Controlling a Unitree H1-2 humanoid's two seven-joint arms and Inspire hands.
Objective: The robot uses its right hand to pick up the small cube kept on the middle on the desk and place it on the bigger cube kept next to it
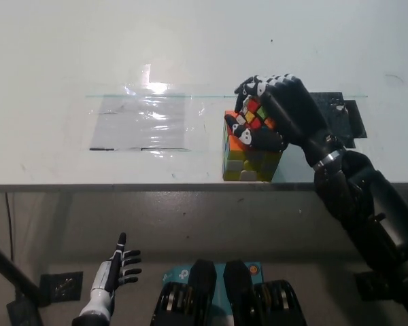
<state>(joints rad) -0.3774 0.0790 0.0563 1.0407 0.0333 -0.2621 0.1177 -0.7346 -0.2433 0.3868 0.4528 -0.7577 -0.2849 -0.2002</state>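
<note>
1. Nearest of all, my white left hand hangs low at the lower left, below the near edge of the counter, with its fingers spread apart and holding nothing.

2. Further in, the counter's near edge runs straight across the view, and its pale top fills everything beyond that.

3. Just past that edge, right of the middle, stands the bigger cube, a colour-tiled puzzle cube showing yellow and white tiles on its near face and orange on the part of its top that I can see.

4. My black right arm comes in from the lower right and reaches over the counter edge, so that my right hand sits directly over the top of the bigger cube.

5. That hand is clamped on the small cube, fingers curled over its far side and the thumb under its near side; red, yellow, white and green tiles show between them.

6. The small cube is at the bigger cube's top, though I cannot tell whether the two are touching.

7. Left of the cubes, a clear plastic sheet lies flat on the counter, catching a bright glare at its far edge.

8. Beyond my right hand, to its right, a dark patch lies on the counter.
</note>
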